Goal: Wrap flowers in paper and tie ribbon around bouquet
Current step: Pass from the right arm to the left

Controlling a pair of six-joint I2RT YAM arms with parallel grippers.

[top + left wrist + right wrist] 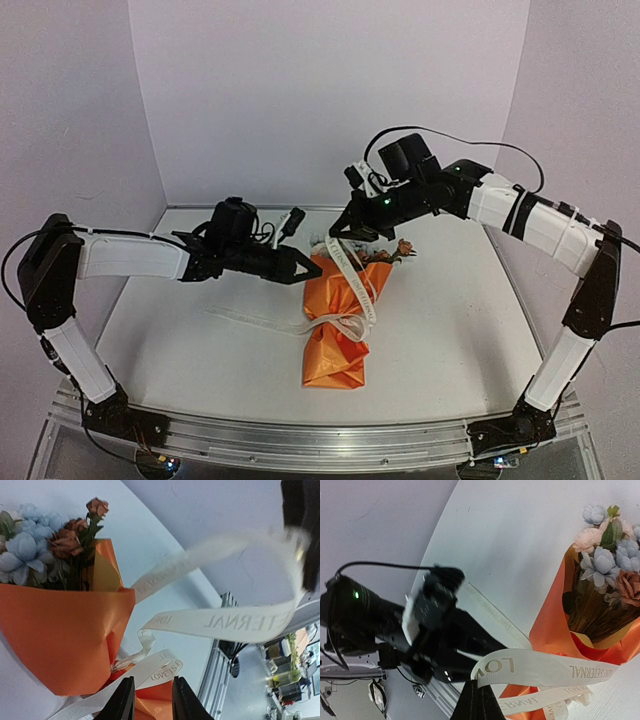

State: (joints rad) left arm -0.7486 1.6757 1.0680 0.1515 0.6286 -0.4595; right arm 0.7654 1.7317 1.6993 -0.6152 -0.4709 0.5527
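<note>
Bouquet lying mid-table, ribbon lifted by the right arm.
The bouquet (pixel 338 330) lies on the table (pixel 190 345), with the flowers (pixel 396 249) toward the far wall and the paper (pixel 335 365) wrapped around the stems. The right gripper (pixel 477 692), fingers pressed together, pinches the ribbon (pixel 540 669) and holds a loop of it above the wrap. The left gripper (pixel 152 685) hovers at the bouquet's left side, jaws slightly spread, ribbon and paper just beyond its tips.

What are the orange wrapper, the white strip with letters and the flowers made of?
Orange wrapper: probably paper, smooth matte, holding sharp creases.
Cream-white lettered ribbon: likely woven fabric, curling in loose loops.
Blue and orange-pink flowers: perhaps artificial cloth, matte petals.
</note>
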